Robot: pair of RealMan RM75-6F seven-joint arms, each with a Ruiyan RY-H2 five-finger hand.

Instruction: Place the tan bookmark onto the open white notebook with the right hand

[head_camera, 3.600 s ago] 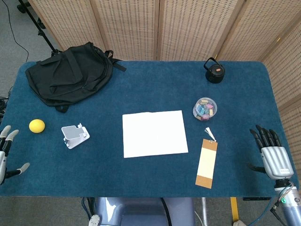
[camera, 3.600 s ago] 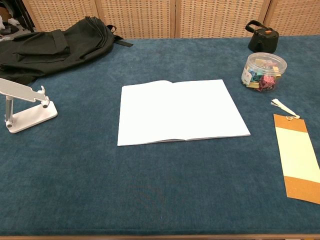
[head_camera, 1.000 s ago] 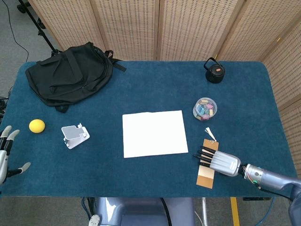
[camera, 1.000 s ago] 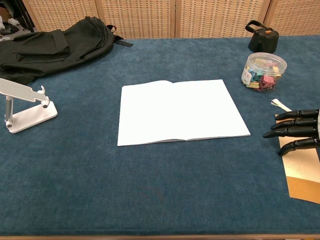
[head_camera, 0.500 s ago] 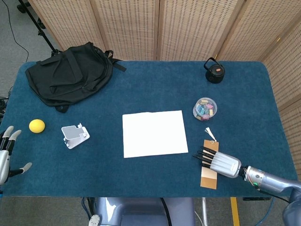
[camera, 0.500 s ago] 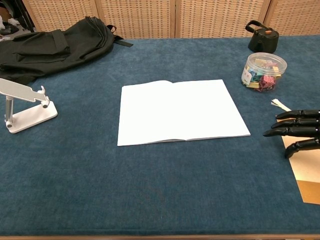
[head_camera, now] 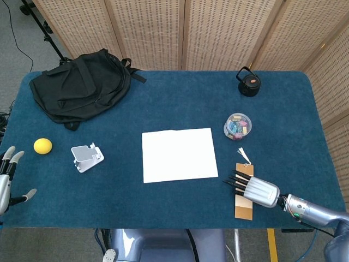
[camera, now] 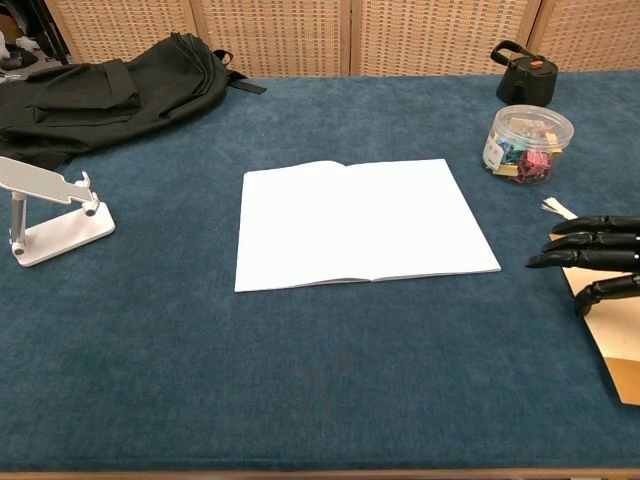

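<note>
The tan bookmark [head_camera: 244, 209] lies near the table's front right edge, its white tassel [camera: 558, 209] pointing away from me. My right hand [head_camera: 253, 188] lies flat on top of it, fingers stretched out toward the left and spread, with the thumb [camera: 606, 291] curled lower; most of the bookmark [camera: 617, 345] is covered or cut off in the chest view. The open white notebook [head_camera: 179, 154] rests at the table's middle, a short gap left of the fingertips. My left hand [head_camera: 5, 180] hangs open off the table's left front corner.
A clear jar of coloured clips [head_camera: 238, 125] stands just beyond the bookmark, and a small black container [head_camera: 248, 82] further back. A black backpack [head_camera: 82, 84] fills the back left. A yellow ball [head_camera: 42, 146] and a white phone stand [head_camera: 86, 157] sit at the left.
My right hand came in from the right edge onto the bookmark. Under it the bookmark has turned a little, its near end to the right. The left hand barely moved.
</note>
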